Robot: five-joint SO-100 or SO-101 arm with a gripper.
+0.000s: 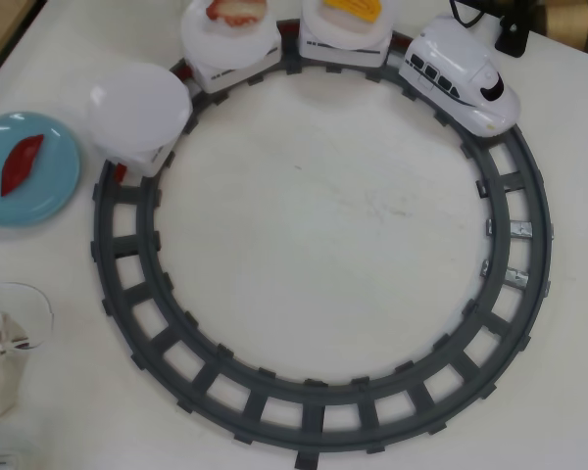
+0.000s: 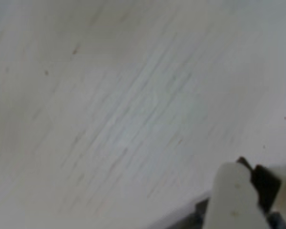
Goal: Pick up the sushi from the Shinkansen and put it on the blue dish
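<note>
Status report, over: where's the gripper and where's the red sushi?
Gripper over bare table in wrist view, jaws look shut, empty. Red sushi lying on blue dish. Last train plate empty. Nothing in the way.

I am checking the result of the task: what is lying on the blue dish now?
In the overhead view one red sushi lies flat on the blue dish. Nothing else is on it; its left edge is out of the picture.
</note>
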